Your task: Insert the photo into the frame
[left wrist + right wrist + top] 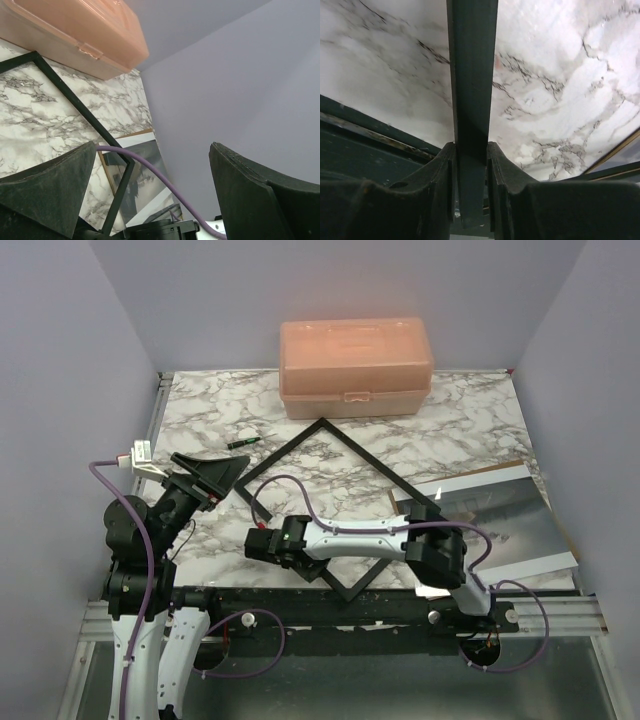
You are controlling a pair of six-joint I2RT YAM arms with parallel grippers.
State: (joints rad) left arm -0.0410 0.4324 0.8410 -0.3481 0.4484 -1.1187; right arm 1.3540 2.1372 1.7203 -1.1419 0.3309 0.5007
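At the near side of the marble table (200, 530), the right gripper (470, 150) is clenched on a black bar of the frame (472, 75), its fingers (437, 170) pressed against both sides. The frame lies flat, turned like a diamond, mid-table. The left gripper (152, 147) hangs above the frame's left corner, spread wide and holding nothing. A white tag (140, 452) on its cable is too small to read. The photo (500, 520) lies right of the frame on a brown backing board (497, 467), well apart from both grippers. Farther back lie a small screwdriver (241, 441) and a closed peach plastic case (355, 368).
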